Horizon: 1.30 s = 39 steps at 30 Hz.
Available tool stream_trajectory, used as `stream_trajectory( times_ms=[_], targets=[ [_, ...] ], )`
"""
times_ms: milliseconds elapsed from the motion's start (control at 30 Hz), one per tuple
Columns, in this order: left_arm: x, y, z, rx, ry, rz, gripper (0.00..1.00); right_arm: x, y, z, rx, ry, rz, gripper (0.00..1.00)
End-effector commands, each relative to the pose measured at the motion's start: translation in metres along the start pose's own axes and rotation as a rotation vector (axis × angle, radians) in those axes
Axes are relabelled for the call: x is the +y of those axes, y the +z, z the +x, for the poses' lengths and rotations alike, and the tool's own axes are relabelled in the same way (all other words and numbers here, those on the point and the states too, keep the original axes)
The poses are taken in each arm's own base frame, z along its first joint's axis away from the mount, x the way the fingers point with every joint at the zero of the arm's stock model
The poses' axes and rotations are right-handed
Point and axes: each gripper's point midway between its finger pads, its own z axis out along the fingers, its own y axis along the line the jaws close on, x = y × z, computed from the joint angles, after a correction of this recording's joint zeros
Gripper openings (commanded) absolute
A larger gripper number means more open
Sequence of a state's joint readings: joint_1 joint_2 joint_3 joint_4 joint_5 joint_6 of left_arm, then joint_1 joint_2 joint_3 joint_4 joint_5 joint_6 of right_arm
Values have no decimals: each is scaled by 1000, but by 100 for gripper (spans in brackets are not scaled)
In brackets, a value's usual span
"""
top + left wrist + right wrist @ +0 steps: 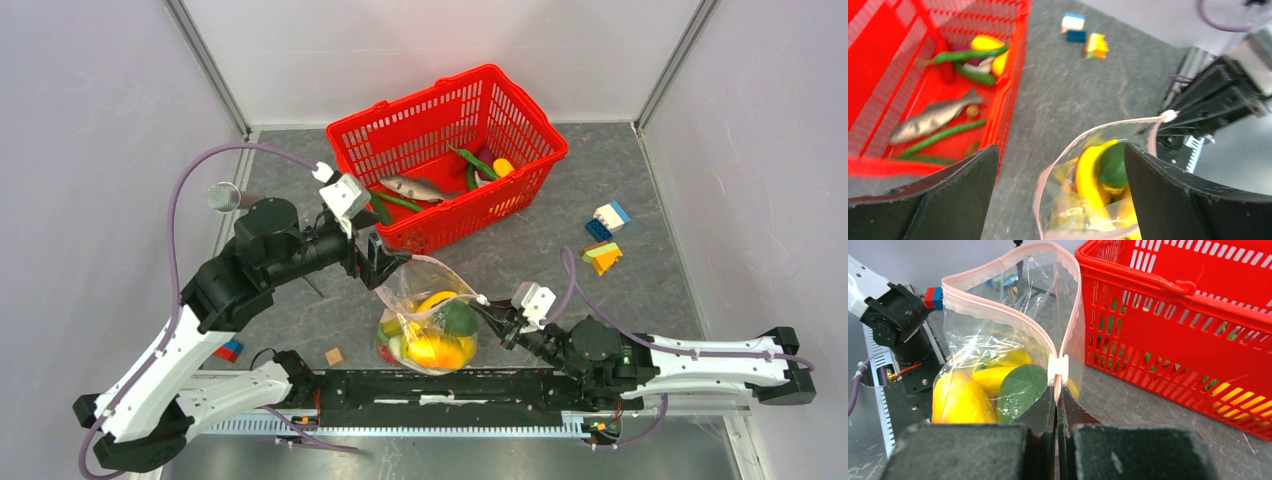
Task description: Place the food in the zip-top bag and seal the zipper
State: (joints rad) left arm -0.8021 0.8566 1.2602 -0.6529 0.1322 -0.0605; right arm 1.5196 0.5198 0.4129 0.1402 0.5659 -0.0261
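Bag (425, 318) stands on the desk (540, 270) just in front of the red basket (440, 228), between the two arms, mouth gaping and zipper (998, 306) unsealed, with food (440, 348) — yellow, green and a bit of red — piled in its bottom. Below the white slider (1058, 369) the right tool (1057, 415) is pinched tight on the bag's edge, while the left tool (388, 268) is spread wide over the far side of the mouth — whether either finger touches the plastic I cannot tell from the blurred wrist view. More food and a toy fish (415, 187) lie in the basket.
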Motion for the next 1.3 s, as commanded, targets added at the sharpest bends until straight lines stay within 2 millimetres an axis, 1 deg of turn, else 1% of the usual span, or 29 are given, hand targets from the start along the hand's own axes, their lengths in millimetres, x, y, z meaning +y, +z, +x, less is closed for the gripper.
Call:
stream_trajectory(
  times_ms=[0,67,167,300,467,533,600,700,800,833,900,933,967,1033,1100,1233,1267],
  targets=[
    [-56,0,-32,-142,210,359,100,5,3,-34,-73,17,-47,0],
    [-73,9,-28,-137,237,483,100,7,4,-36,-76,17,-60,0],
    [-88,27,-17,-111,263,611,99,11,5,-39,-80,17,-85,0],
    [-102,44,-2,-77,305,692,91,12,7,-39,-77,18,-88,0],
    [-120,60,13,-42,359,721,87,13,9,-40,-74,12,-96,0],
    [-131,60,21,-24,385,765,86,13,10,-39,-72,10,-95,0],
    [-138,61,24,-11,393,779,81,13,11,-39,-69,10,-94,0],
    [-138,67,30,9,399,757,71,12,12,-40,-71,13,-91,0],
    [-139,72,38,51,410,743,67,12,12,-40,-72,15,-91,0],
    [-139,73,40,66,411,737,65,12,12,-40,-74,16,-94,0],
    [-140,76,45,86,416,730,55,11,12,-39,-73,15,-93,0],
    [-139,78,47,94,419,718,49,11,12,-39,-73,17,-94,0],
    [-138,79,48,98,422,711,46,11,12,-38,-71,18,-93,0],
    [-138,79,50,101,425,710,43,11,12,-38,-73,18,-94,0],
    [-136,78,50,110,426,701,34,10,12,-38,-72,18,-91,0],
    [-132,76,52,118,429,677,34,7,10,-37,-76,24,-82,0],
    [-130,76,51,118,428,665,35,6,10,-37,-75,26,-78,0]
  ],
)
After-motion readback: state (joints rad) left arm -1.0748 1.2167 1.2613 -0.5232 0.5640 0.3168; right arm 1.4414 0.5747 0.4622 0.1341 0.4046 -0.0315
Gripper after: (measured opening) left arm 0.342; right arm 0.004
